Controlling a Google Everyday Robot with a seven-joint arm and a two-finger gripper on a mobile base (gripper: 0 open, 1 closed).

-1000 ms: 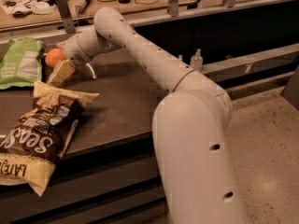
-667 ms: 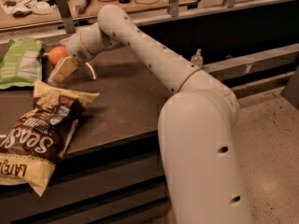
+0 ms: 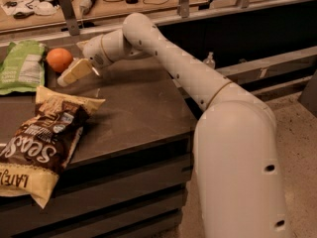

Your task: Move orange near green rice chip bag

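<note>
The orange rests on the dark table at the far left, right beside the green rice chip bag, which lies flat at the left edge. My gripper is just to the right of the orange, low over the table. It is open, and one tan finger points down-left below the orange. The orange sits free on the table at the mouth of the jaws.
A large brown-and-yellow chip bag lies on the front left of the table and hangs over its front edge. A railing and a bench with cables and tools run behind the table. A small bottle stands behind the arm.
The gripper has drawn back slightly to the right, away from the orange. The orange stays in place beside the green bag.
</note>
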